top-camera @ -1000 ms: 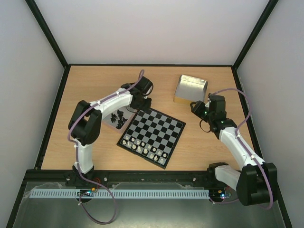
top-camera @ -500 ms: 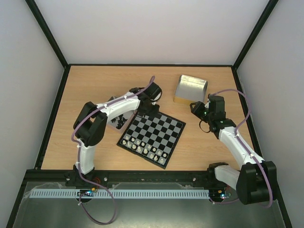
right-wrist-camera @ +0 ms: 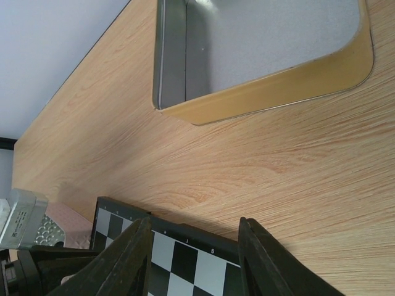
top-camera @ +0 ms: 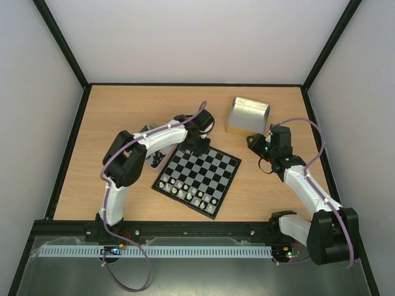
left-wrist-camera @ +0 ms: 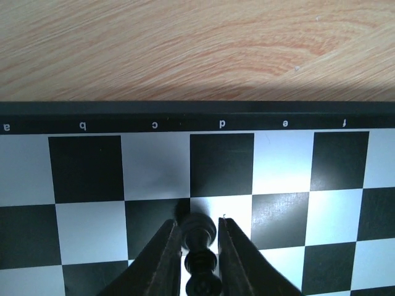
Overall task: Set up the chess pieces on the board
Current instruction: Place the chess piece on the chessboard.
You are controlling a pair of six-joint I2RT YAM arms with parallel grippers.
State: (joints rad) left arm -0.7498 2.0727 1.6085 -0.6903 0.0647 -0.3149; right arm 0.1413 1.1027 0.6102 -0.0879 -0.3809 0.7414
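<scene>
The chessboard (top-camera: 199, 174) lies in the middle of the table, with pale pieces in its two near rows. My left gripper (top-camera: 196, 146) is over the board's far edge and is shut on a black chess piece (left-wrist-camera: 200, 237); it holds the piece above the squares near files c and d (left-wrist-camera: 185, 179). More black pieces (top-camera: 154, 154) lie in a tray left of the board, mostly hidden by the left arm. My right gripper (top-camera: 254, 140) is open and empty, beside the board's far right corner (right-wrist-camera: 185, 237).
A shiny metal tray (top-camera: 249, 115) stands at the back right, empty, also seen in the right wrist view (right-wrist-camera: 265, 55). Black frame rails border the table. Bare wood (left-wrist-camera: 197, 49) lies beyond the board's far edge.
My left gripper has swung right from the tray of black pieces to the board's far edge, carrying a black piece. The right arm has barely moved.
</scene>
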